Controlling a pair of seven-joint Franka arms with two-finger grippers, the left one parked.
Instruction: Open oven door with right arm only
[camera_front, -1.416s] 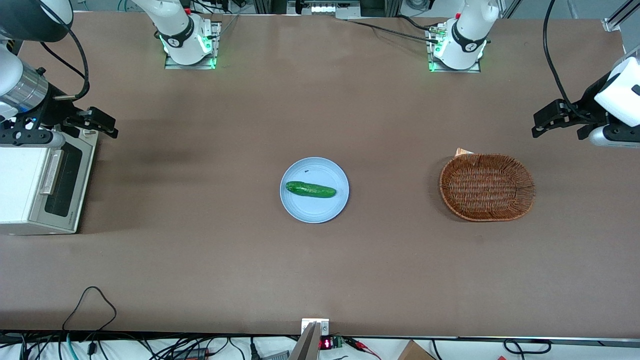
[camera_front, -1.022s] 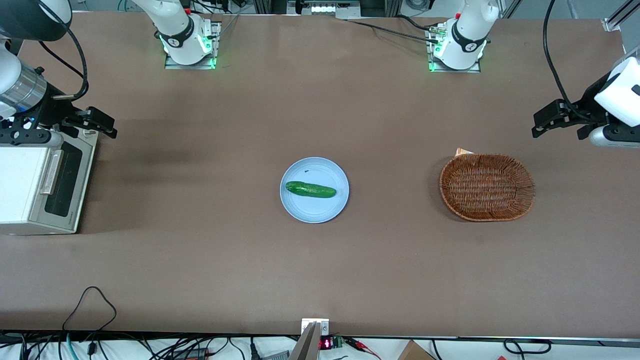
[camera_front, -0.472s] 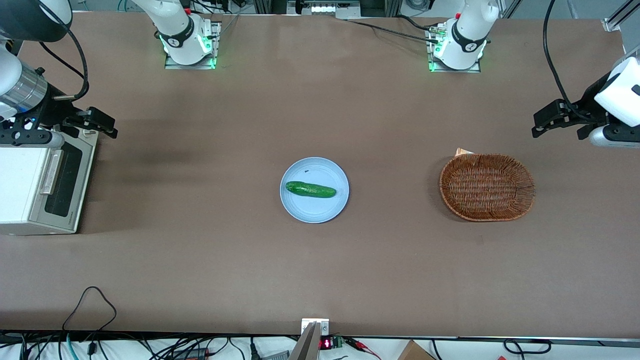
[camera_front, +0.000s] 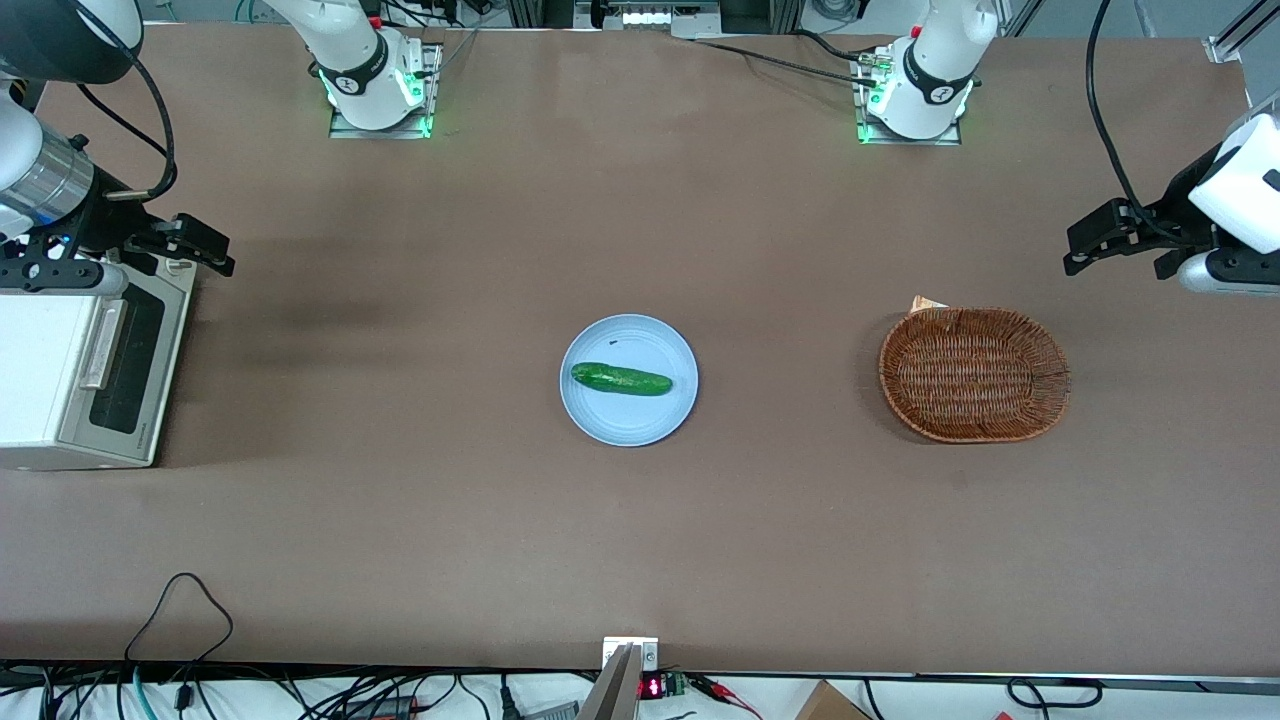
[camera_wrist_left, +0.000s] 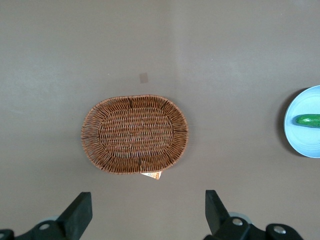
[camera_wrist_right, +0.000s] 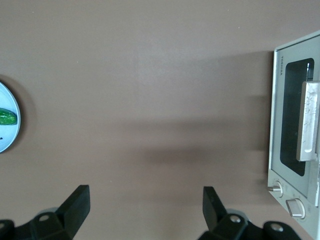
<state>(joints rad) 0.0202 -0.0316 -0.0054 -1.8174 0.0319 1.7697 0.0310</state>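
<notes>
The cream-white toaster oven (camera_front: 40, 370) stands at the working arm's end of the table. Its oven door (camera_front: 125, 365) is shut, with dark glass and a pale bar handle (camera_front: 98, 345). The door (camera_wrist_right: 295, 135) and handle (camera_wrist_right: 309, 120) also show in the right wrist view, with two knobs beside them. The right arm (camera_front: 40, 175) holds its gripper (camera_front: 222, 255) in the air over the table in front of the oven's end that lies farther from the front camera. The gripper (camera_wrist_right: 145, 200) is open wide and empty, with bare table between its fingers. It touches nothing.
A blue plate (camera_front: 640, 420) with a cucumber (camera_front: 620, 379) sits mid-table, in front of the oven door and well away from it. A wicker basket (camera_front: 975, 373) lies toward the parked arm's end. Cables hang along the table's near edge.
The right arm's wrist has stayed in place. The oven door has stayed shut and the gripper has stayed open.
</notes>
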